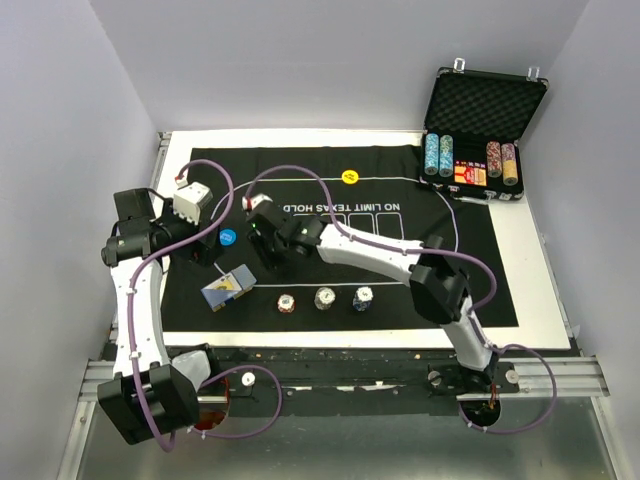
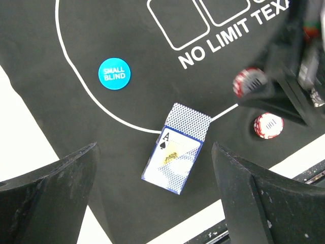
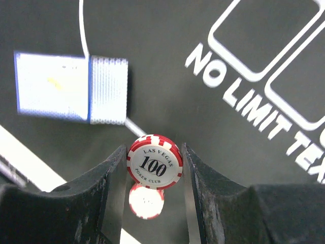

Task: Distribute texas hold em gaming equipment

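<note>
My right gripper [image 3: 154, 152] is shut on a red-and-white "100" poker chip [image 3: 155, 161], held above the black felt mat [image 3: 167, 76]. Another red chip [image 3: 146, 201] lies blurred on the mat just beneath it. The blue-and-white deck box [image 2: 176, 148] lies on the mat below my open left gripper [image 2: 155, 157], which hovers over it with nothing between its fingers. In the top view the box [image 1: 228, 290] sits left of three chips [image 1: 325, 298] in a row. The blue small-blind button [image 2: 114, 74] and a yellow button [image 1: 349, 177] rest on the mat.
An open black case [image 1: 485, 110] at the back right holds several upright chip stacks [image 1: 438, 155] and a red card pack. Purple cables loop over both arms. The right arm [image 1: 370, 250] stretches across the middle of the mat, close to the left gripper [image 1: 205, 250].
</note>
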Action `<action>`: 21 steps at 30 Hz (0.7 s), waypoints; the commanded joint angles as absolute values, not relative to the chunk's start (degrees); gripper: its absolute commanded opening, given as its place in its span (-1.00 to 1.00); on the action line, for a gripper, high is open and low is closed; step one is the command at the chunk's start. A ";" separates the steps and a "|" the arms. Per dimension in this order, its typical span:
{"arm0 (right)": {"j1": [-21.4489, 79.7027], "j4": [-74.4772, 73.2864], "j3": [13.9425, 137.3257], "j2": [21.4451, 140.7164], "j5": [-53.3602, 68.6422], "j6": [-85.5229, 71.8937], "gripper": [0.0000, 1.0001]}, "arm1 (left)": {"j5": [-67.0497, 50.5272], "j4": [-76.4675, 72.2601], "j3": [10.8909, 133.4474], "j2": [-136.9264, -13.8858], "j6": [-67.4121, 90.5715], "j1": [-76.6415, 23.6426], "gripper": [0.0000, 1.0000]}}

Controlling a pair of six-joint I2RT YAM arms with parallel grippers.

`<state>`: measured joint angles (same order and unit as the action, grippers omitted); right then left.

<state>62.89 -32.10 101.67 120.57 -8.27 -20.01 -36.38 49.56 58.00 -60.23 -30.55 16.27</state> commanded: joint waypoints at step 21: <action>57.04 -27.43 134.21 149.85 -0.44 -16.35 -0.38 | -42.80 51.77 58.80 -60.12 -31.73 20.22 0.98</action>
<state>57.52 -31.27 131.94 147.39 -2.15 -16.03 -39.99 50.92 58.50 -60.27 -30.63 19.75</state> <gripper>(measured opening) 0.499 0.990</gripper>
